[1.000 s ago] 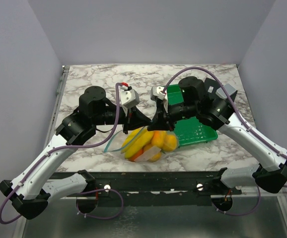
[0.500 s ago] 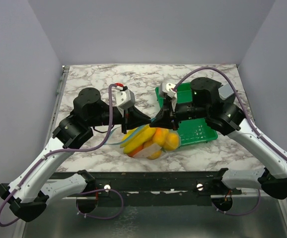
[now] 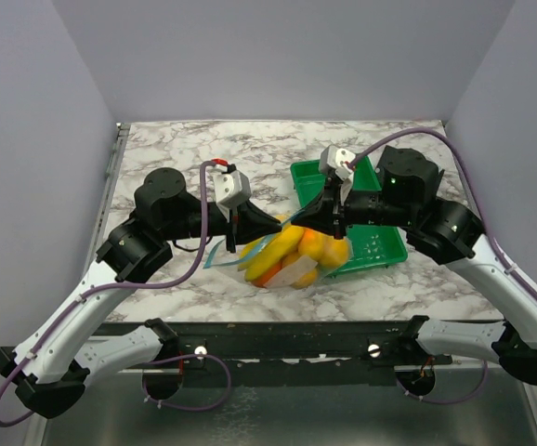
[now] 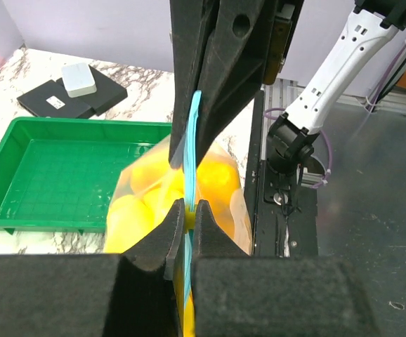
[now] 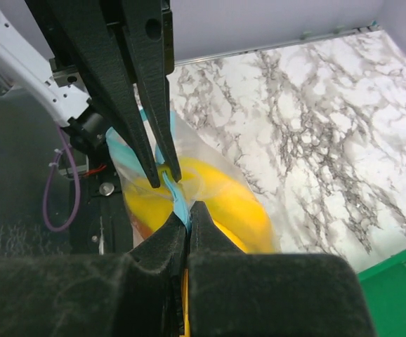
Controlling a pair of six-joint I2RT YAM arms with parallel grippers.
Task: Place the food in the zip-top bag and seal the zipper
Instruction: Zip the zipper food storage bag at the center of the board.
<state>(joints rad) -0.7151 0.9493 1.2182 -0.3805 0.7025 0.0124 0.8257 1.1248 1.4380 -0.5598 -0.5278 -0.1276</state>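
Left gripper [image 4: 189, 214] and right gripper [image 5: 187, 210] are both clamped tight on the zipper [image 4: 191, 140], tips nearly touching; the zip-top bag [image 3: 292, 269] sags under them with the food [image 3: 317, 247] inside, mostly yellow-orange; green tray [image 3: 380, 243] sits just beside it on the marble table [image 3: 185, 149].

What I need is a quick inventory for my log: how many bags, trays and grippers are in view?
Clear floppy zip-top plastic bag: 1
Green rectangular plastic tray: 1
Black two-finger grippers: 2, the left gripper and the right gripper
Total: 4
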